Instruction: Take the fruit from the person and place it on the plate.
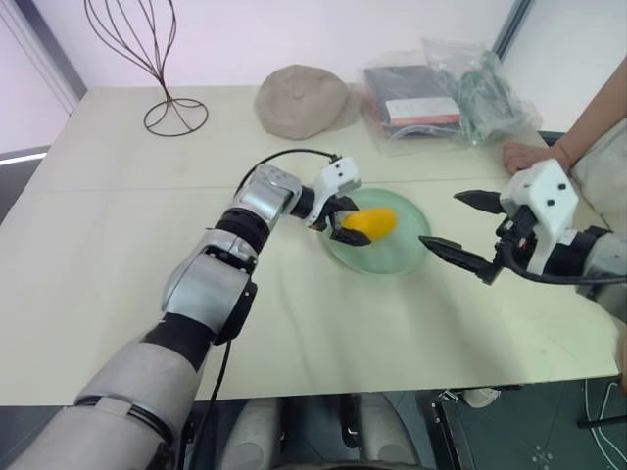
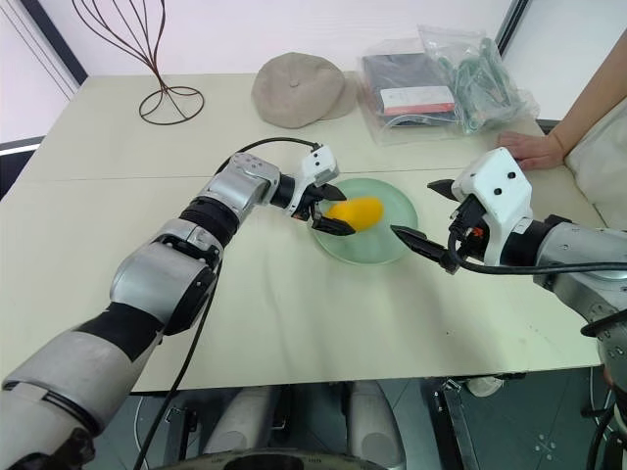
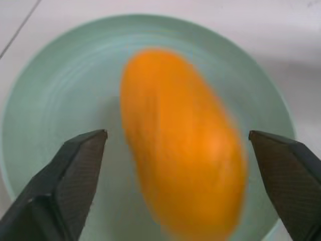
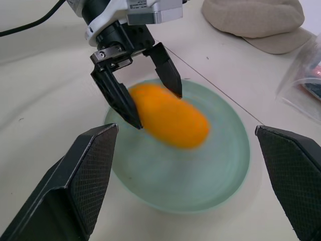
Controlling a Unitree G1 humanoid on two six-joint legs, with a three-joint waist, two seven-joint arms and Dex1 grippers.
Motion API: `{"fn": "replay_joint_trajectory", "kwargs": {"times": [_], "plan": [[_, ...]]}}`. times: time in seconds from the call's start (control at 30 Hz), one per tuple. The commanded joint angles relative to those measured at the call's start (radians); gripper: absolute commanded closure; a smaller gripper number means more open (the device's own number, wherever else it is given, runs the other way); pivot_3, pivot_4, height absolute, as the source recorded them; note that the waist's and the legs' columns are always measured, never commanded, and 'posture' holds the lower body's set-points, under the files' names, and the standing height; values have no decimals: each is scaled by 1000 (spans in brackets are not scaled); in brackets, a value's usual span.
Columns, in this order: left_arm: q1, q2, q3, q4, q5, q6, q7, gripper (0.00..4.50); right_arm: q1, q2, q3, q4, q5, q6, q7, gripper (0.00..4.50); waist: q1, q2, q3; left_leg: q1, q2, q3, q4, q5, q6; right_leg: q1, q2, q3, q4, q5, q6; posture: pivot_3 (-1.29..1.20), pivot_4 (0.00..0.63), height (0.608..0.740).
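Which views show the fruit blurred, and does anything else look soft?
Left wrist view: the fruit is smeared at its edges, while the left gripper fingertips stay crisp. Right wrist view: same fruit blurred over the plate. Left eye view: fruit small but reasonably sharp.

The worktop [image 2: 294, 323] is pale cream, with a thin seam line that runs across it. The mint-green plate [image 2: 387, 245] lies on it, just on the robot's side of this seam. Past the plate, near the far edge, a beige cap [image 2: 299, 88] lies flat. Beside the cap, more to the right of the plate, are clear plastic bags [image 2: 441, 88] with dark things inside. Far to the left of the plate, a wire stand [image 2: 168, 101] rests on its round base. To the right of the plate, a person's hand [image 2: 529, 149] rests on the worktop.
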Motion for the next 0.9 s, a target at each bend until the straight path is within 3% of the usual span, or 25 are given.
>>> {"fn": "replay_joint_trajectory", "kwargs": {"times": [0.03,0.3,0.53,0.73,0.9], "plan": [[-13,-4,14,-8,7,-22,-5,67,-1,0,-41,-34,12,-1,-11,0,0,0,0,0,0,0,0,0,0,0,0,0,0,0,0,0,150,740],[-153,2,209,-4,-118,-8,150,67,-6,-5,-34,-31,16,-2,-13,0,0,-1,0,0,0,0,0,0,0,0,0,0,0,0,0,0,150,740],[-188,108,267,-93,-161,38,87,67,2,-19,-18,-22,0,-12,8,0,-4,0,0,1,0,0,0,0,0,0,1,0,0,0,0,0,150,740],[-43,326,268,-369,-182,200,-4,67,45,-36,-12,-18,-43,-34,40,0,-20,0,0,1,1,0,0,0,0,0,2,1,1,0,0,0,150,740],[223,503,249,-742,-212,297,-82,67,81,-38,-20,-13,-67,-46,66,0,-23,0,0,1,1,0,0,0,0,0,1,1,1,0,0,0,150,740]]}}
